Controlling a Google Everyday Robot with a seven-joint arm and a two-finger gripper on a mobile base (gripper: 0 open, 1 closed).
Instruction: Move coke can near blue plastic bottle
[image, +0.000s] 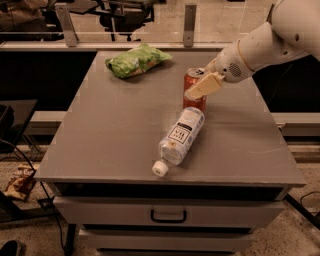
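Observation:
The coke can (194, 102) is red with a silver top and stands upright at the table's middle right. My gripper (196, 86) reaches in from the right and is opening at the can, with one pale finger (204, 85) lying across its front. The blue plastic bottle (180, 137) is clear with a white label and a white cap. It lies on its side just in front of the can, cap pointing toward the table's front edge. The bottle's base nearly touches the can's foot.
A green crinkly snack bag (136, 60) lies at the back left of the grey table (100, 135). A drawer with a dark handle (168, 216) sits under the tabletop. A glass rail and chairs stand behind the table.

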